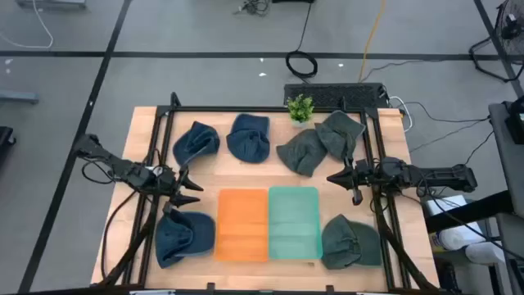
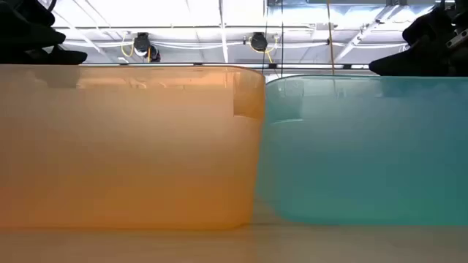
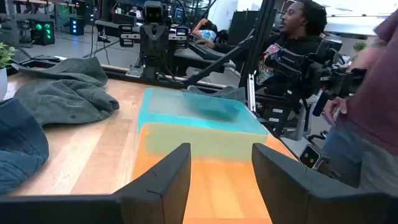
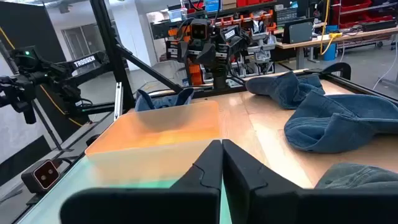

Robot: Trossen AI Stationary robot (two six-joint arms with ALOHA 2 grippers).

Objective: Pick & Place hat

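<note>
Three blue hats lie flat on the table: two at the far left (image 1: 196, 143) (image 1: 248, 137) and one at the near left (image 1: 184, 236). Green hats lie at the far right (image 1: 301, 152) (image 1: 340, 131) and near right (image 1: 350, 242). An orange bin (image 1: 242, 223) and a teal bin (image 1: 294, 221) stand side by side at the near middle. My left gripper (image 1: 190, 187) hovers open left of the orange bin, fingers (image 3: 168, 174) pointing level toward it. My right gripper (image 1: 340, 176) is shut (image 4: 221, 144), right of the teal bin, pointing left.
A small potted plant (image 1: 300, 107) stands at the table's far edge. Black frame rails (image 1: 160, 147) run along both table sides. The bare wood strip (image 1: 246, 174) between bins and far hats is free. People (image 3: 298, 25) are beyond the table's right side.
</note>
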